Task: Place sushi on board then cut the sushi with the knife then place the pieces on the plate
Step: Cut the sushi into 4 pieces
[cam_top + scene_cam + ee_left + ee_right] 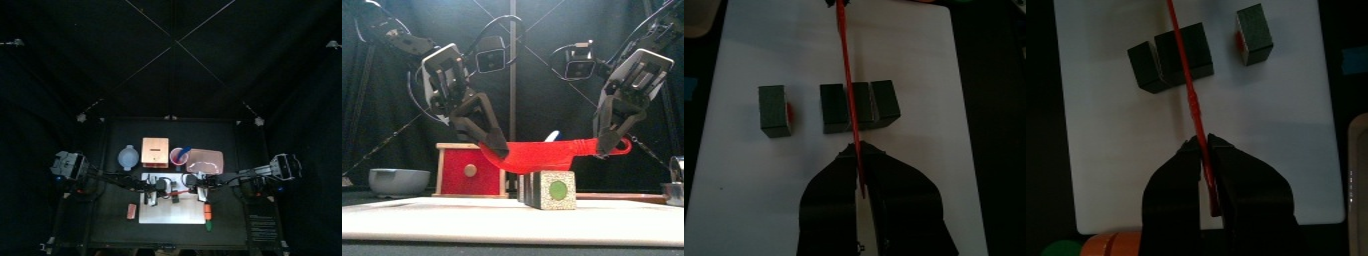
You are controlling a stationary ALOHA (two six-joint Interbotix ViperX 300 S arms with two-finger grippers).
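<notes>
Two arms share one red knife (549,152) above the white cutting board (462,215). The left fingers (482,128) are clamped shut on one end and the right fingers (613,122) on the other, holding the blade level just over the sushi roll (859,105). The roll lies mid-board with its long axis front to back. The knife sits square across it, directly overhead, the left arm nearer. One cut piece (775,108) stands just apart from three joined blocks. The coming stroke looks to be straight down. The pink plate (203,160) lies behind the board.
</notes>
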